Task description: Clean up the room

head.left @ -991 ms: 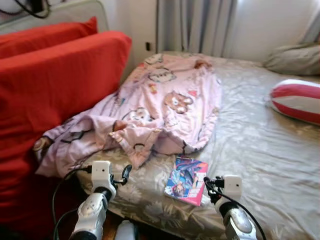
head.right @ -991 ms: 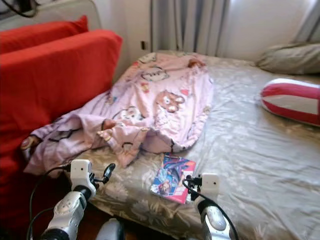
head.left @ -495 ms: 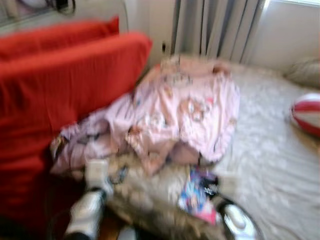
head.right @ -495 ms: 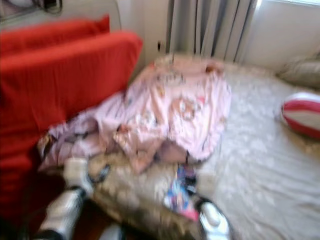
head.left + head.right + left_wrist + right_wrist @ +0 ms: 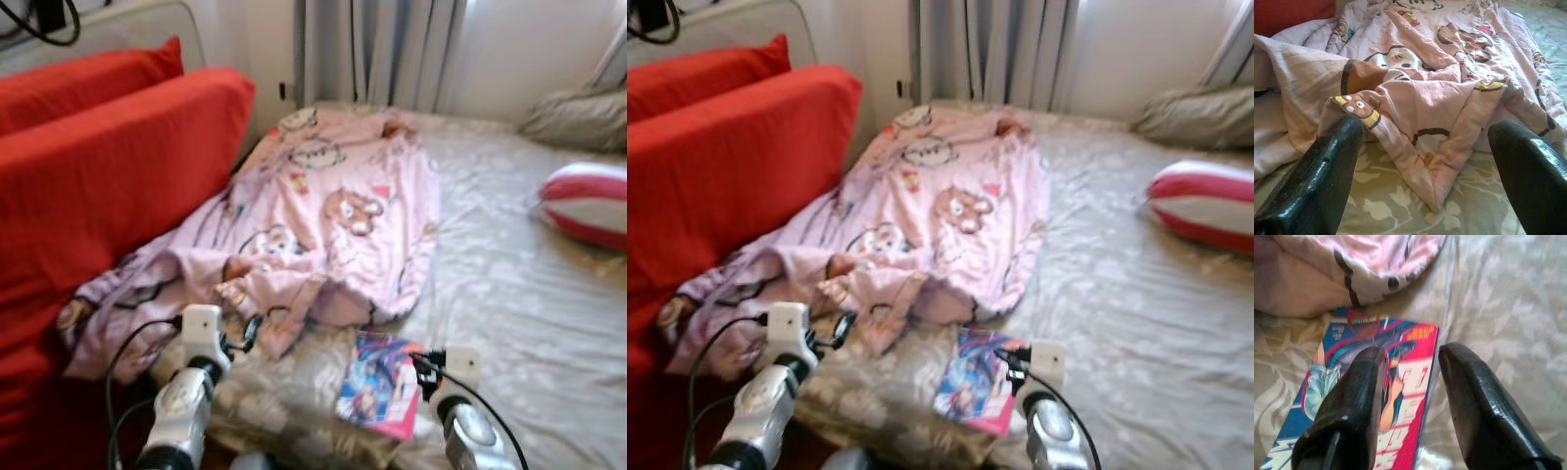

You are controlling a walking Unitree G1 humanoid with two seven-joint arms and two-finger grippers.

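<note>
Looking down at a bed (image 5: 529, 294) under a grey flowered sheet, I have both arms raised over its near edge. A pink blanket (image 5: 333, 211) with cartoon animals lies crumpled across the bed's left half, one end spilling down against red cushions (image 5: 108, 166); what it covers there I cannot make out. A comic book (image 5: 380, 384) lies flat on the sheet just beside the blanket's near hem, its top corner tucked under the hem in the right wrist view. My right gripper (image 5: 1408, 401) hovers over the comic's pink edge with fingers spread apart, holding nothing; whether they touch the cover I cannot tell. My left gripper (image 5: 1425, 161) sits wide open, pointing at a folded corner of the blanket, apart from it. A red-and-white striped pillow (image 5: 588, 201) is cut off at the frame's right edge, with a grey pillow (image 5: 578, 117) behind it. The eye views are slightly soft.
</note>
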